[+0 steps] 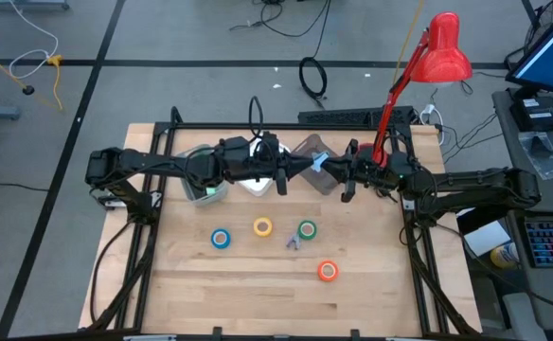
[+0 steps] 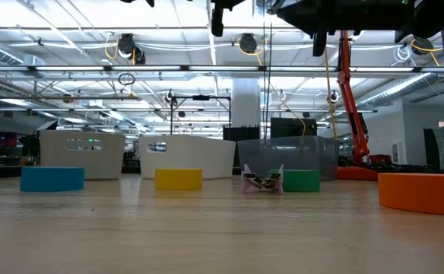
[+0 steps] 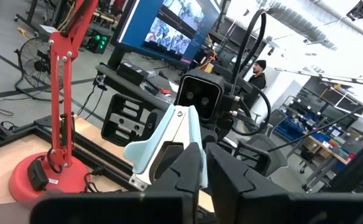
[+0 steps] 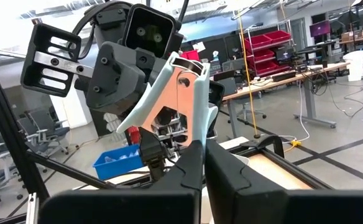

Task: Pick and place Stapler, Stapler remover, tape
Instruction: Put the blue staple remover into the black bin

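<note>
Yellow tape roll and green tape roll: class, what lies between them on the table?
In the high view, bare wood separates the yellow roll from the green roll; a small clip lies just off that line.

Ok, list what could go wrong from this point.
1. The left end effector and the right end effector both clamp the pale blue plastic stapler remover in mid-air. A badly timed release could twist or drop it.
2. The red desk lamp stands close beside the right arm, so a careless retreat might knock it.
</note>
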